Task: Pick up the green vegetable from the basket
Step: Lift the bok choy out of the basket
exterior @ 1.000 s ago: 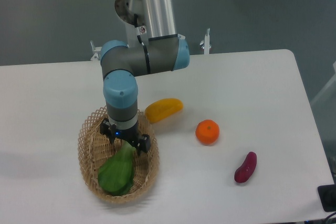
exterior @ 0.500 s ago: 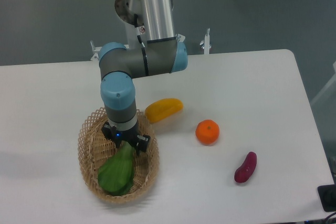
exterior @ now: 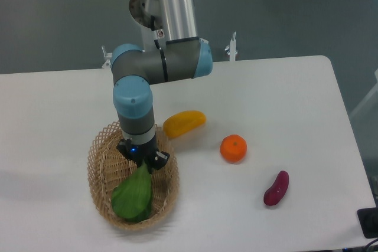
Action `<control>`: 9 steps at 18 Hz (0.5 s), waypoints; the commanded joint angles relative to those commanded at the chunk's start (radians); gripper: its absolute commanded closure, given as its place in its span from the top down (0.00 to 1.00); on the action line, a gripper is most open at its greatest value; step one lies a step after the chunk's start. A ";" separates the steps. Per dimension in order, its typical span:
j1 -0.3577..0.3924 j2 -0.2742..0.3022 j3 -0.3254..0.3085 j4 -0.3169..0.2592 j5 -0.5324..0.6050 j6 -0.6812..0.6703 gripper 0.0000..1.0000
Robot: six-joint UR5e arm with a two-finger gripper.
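Your green vegetable (exterior: 133, 195) sits in the lower left of the frame, inside the basket (exterior: 99, 172), its broad leaves toward the bottom edge and its narrow end running up under the tool. That narrow end is the sensible place to take it: it is the slimmest, stiffest part, whereas the leaves are too wide for two fingers. The gripper (exterior: 142, 162) comes straight down onto that end, and its jaws look closed on the green vegetable, though the wrist hides the contact itself, so treat the hold as likely rather than proven. Whether the leaves rest on the weave or hang just clear of it, you cannot tell from this angle.

The basket's far rim stands close behind the fingers, so a vertical lift seems the safest way out; dragging sideways could catch the open weave.

Outside the basket, the yellow fruit (exterior: 184, 123) lies just beside its upper right rim, near enough to mind if you swing that way. The orange (exterior: 233, 148) sits further right, and the purple piece (exterior: 276, 188) well apart at lower right, on the white table (exterior: 283, 98).
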 joint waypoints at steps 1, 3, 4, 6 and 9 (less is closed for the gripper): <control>0.006 0.005 0.009 0.000 0.000 0.002 0.26; 0.038 0.040 0.063 -0.015 -0.003 0.006 0.26; 0.061 0.048 0.089 -0.015 -0.015 0.008 0.26; 0.092 0.057 0.146 -0.018 -0.052 0.009 0.26; 0.163 0.078 0.169 -0.029 -0.080 0.058 0.26</control>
